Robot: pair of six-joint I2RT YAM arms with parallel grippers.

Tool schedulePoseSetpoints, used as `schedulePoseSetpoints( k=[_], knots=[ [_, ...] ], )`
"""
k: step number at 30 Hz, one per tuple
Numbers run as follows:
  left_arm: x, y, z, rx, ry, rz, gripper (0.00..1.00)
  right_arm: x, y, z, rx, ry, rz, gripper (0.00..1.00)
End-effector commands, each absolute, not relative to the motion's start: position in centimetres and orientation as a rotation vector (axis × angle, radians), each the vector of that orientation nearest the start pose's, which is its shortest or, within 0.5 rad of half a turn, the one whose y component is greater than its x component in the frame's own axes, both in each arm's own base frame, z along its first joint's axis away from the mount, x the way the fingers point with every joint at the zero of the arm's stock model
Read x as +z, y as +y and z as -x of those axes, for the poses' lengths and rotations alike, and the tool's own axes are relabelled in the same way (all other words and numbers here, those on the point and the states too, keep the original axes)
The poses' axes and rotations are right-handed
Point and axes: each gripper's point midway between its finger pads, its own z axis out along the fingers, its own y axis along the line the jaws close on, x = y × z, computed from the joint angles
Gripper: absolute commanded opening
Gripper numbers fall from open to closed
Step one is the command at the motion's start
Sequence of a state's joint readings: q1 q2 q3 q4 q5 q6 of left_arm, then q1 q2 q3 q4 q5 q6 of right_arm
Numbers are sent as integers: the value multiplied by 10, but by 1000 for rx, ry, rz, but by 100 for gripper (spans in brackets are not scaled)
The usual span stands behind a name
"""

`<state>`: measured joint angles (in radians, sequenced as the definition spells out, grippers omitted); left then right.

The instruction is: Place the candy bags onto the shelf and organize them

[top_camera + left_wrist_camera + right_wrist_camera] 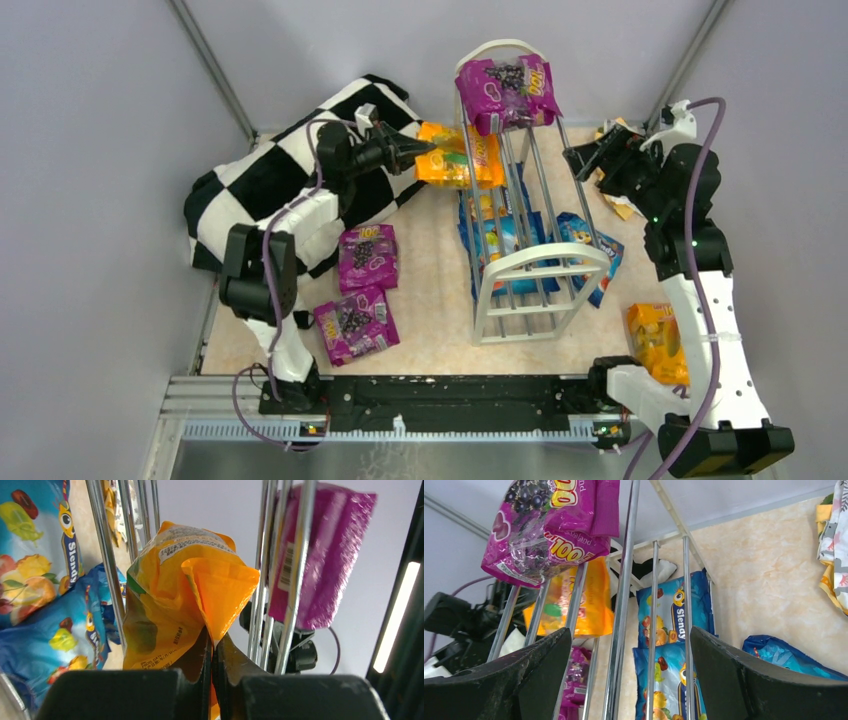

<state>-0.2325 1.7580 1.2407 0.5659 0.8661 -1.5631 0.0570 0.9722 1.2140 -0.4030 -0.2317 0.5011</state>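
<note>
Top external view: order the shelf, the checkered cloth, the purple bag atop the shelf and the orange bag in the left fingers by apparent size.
1. checkered cloth and shelf: similar spread, not ranked.
2. purple bag: looks slightly larger than the next, but it sits higher, nearer the camera, so unsure.
3. orange bag.

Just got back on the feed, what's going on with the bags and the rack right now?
The left arm's fingers are shut on an orange bag, holding it at the left side of the shelf, near its far end. The right arm's fingers are open and empty on the shelf's other side. A purple bag sits on the top tier and blue bags lie under the rods. Two more purple bags and another orange one are on the table.
</note>
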Motion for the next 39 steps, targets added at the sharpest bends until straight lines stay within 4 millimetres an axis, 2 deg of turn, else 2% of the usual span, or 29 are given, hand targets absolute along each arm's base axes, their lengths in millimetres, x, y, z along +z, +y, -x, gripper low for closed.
schedulePoseSetpoints(
  k=[1,7,15,22,31,33,39],
  knots=[
    [368,-294,-418,-2140,1730,310,0,409,78,-314,613,1647,-191,88],
    [366,-327,-435,-2174,1728,367,0,409,79,-312,617,1642,-191,88],
    [353,-352,-451,-2194,1752,435,0,406,77,-310,599,1649,-188,88],
    [335,-359,-461,-2200,1777,498,0,403,76,-310,593,1652,-190,89],
    [329,-360,-464,-2184,1761,551,1,402,75,-309,588,1652,-189,89],
    [326,-360,-464,-2187,1760,559,4,401,75,-309,588,1655,-189,89],
    [326,-357,-460,-2152,1770,500,29,400,75,-309,589,1658,-188,89]
  ],
)
